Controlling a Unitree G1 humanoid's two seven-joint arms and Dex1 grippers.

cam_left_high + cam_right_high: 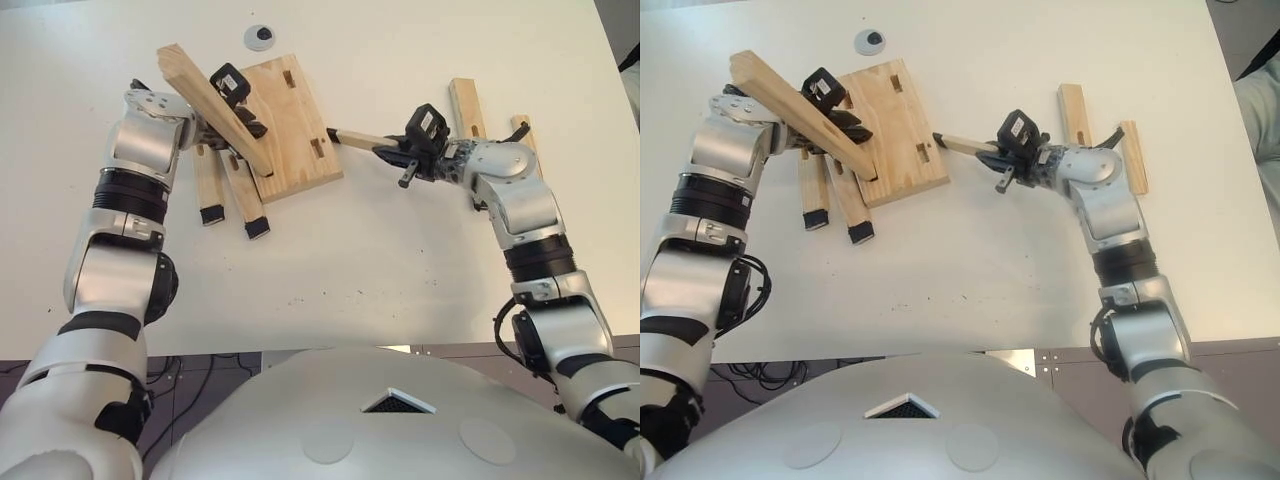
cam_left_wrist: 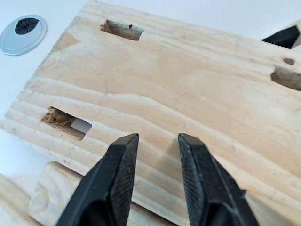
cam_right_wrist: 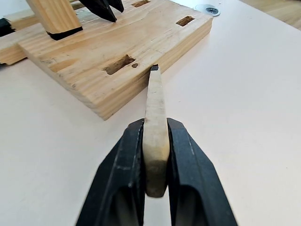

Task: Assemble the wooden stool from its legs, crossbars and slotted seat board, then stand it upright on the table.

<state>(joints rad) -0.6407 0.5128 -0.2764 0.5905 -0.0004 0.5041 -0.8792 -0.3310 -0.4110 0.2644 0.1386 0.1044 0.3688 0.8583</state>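
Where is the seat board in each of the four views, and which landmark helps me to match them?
Left eye view: seat board upper centre, left of middle.
Right eye view: upper left.
Left wrist view: close under the open left end effector.
Right wrist view: beyond the stick that the right end effector holds.
Shared landmark: the round grey cap on the table near it.

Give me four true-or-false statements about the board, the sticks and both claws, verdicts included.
1. The right claw is shut on a thin stick. True.
2. The seat board stands upright. False: it lies on the table, partly over two legs.
3. The left claw grips a leg. False: its fingers are apart above the board, with nothing between them.
4. Two loose wood pieces lie on the table. True.
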